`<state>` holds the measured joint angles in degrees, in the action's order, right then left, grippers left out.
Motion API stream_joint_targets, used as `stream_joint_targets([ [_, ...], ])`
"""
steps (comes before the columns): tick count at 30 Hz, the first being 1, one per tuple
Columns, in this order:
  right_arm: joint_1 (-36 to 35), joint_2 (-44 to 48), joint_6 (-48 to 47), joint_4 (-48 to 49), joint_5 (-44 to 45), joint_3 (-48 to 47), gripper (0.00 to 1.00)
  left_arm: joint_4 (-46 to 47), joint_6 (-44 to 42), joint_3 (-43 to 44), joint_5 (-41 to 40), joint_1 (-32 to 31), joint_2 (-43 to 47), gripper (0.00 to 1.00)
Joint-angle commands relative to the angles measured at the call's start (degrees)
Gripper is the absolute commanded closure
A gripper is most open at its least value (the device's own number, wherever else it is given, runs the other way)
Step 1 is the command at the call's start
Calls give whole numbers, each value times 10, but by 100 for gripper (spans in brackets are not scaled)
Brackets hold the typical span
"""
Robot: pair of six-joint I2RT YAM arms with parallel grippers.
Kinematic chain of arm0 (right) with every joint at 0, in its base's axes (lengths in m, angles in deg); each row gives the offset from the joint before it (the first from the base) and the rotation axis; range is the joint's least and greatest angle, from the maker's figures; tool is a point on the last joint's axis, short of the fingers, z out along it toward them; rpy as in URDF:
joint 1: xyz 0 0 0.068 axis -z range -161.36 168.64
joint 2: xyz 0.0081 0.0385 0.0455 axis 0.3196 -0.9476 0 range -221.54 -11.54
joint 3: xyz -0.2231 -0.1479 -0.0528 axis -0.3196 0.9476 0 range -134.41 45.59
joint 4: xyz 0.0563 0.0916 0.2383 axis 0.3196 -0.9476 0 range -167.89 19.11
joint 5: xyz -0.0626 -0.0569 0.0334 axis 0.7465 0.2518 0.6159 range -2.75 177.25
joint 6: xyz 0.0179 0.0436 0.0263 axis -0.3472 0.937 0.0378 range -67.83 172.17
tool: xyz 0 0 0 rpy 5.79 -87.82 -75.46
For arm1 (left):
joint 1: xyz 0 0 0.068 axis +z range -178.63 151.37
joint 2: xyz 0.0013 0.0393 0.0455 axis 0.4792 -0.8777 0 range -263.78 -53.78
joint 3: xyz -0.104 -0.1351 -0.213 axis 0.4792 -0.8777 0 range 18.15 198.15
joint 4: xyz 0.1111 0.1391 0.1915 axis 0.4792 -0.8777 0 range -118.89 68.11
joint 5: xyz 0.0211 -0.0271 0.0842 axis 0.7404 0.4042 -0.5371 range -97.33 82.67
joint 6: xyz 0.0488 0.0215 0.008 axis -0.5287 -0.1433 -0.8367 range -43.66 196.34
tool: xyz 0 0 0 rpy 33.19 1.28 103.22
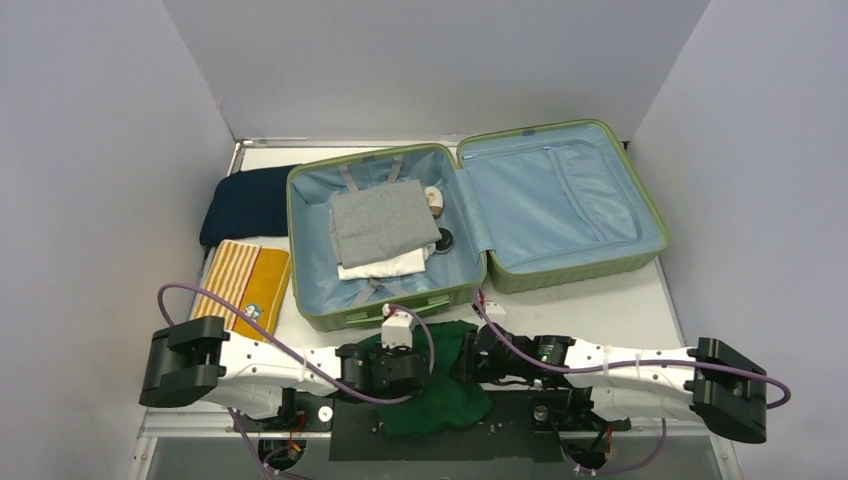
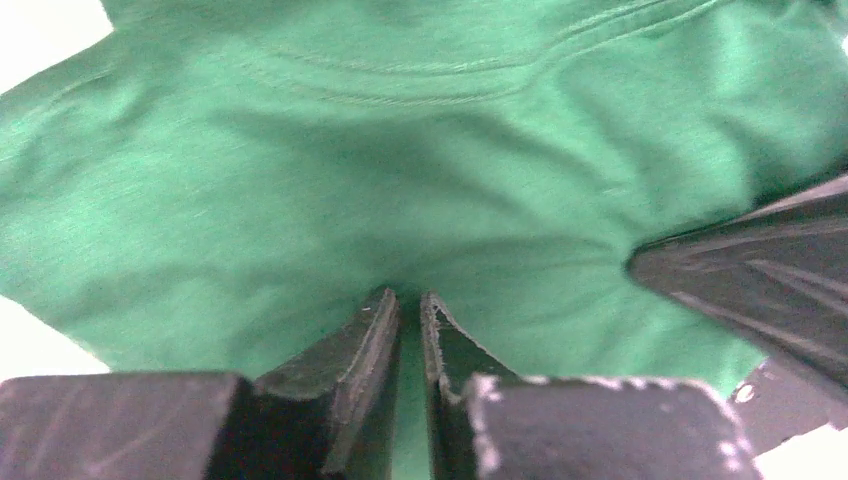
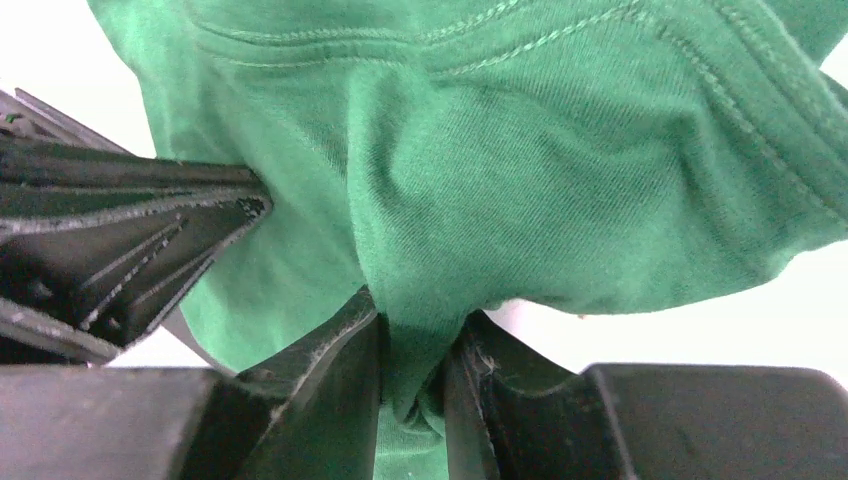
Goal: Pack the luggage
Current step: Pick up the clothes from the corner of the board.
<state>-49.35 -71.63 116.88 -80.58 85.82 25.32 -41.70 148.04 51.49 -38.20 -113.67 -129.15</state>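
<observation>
The light-green luggage (image 1: 390, 312) lies open in mid-table, its lid (image 1: 560, 195) flat to the right. Inside lie a folded grey garment (image 1: 383, 223) on a white one (image 1: 385, 266). A green garment (image 1: 440, 385) lies bunched at the near edge between both arms. My left gripper (image 2: 410, 300) is shut, pinching a fold of the green garment (image 2: 400, 150). My right gripper (image 3: 415, 325) is shut on a bunched fold of the green garment (image 3: 520, 150). The two grippers are close together; each shows in the other's wrist view.
A dark navy folded cloth (image 1: 243, 202) lies left of the luggage at the back. A striped yellow-and-white item with an orange one (image 1: 243, 285) lies in front of it. Grey walls close in the table on three sides.
</observation>
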Motion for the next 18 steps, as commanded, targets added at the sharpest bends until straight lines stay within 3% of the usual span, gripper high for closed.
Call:
stream_joint_targets([
  [1,-10,65,-26,-88,13,-46,100,-131,13,1,-4,-1,73,83],
  [8,-10,108,-56,-161,34,-137,100,-222,8,41,-69,0,235,57],
  [18,-9,98,-120,-229,25,-296,100,-316,4,122,-148,1,351,52],
])
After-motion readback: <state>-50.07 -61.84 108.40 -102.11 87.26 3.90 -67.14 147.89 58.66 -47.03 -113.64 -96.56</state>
